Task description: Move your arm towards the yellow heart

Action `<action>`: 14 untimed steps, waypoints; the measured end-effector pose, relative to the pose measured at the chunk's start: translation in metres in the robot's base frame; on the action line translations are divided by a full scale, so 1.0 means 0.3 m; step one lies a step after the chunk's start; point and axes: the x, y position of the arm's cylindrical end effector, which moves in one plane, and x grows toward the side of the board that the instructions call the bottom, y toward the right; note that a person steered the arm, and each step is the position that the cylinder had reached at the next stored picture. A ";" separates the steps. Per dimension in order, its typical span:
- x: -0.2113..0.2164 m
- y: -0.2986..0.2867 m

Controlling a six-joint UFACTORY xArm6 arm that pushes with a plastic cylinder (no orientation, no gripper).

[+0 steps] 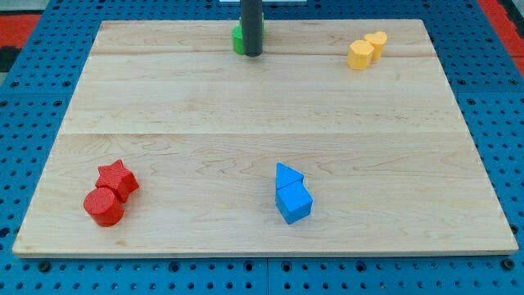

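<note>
Two yellow blocks sit touching at the view's top right: one point(359, 55) in front and one point(377, 42) behind it; which is the heart I cannot tell. My tip point(252, 53) rests at the view's top centre, well to the left of the yellow blocks. It stands against a green block point(237, 39), which the rod mostly hides.
A red star point(117, 178) and a red cylinder point(104, 206) touch at the view's bottom left. Two blue blocks point(291, 193) touch at the bottom centre. The wooden board point(262, 123) lies on a blue pegboard.
</note>
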 end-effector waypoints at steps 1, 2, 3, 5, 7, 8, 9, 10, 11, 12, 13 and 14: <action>0.069 0.010; 0.215 0.040; 0.301 0.098; 0.347 0.183; 0.431 0.375; 0.457 0.392; 0.457 0.392; 0.457 0.416; 0.492 0.438; 0.501 0.459; 0.517 0.503; 0.513 0.542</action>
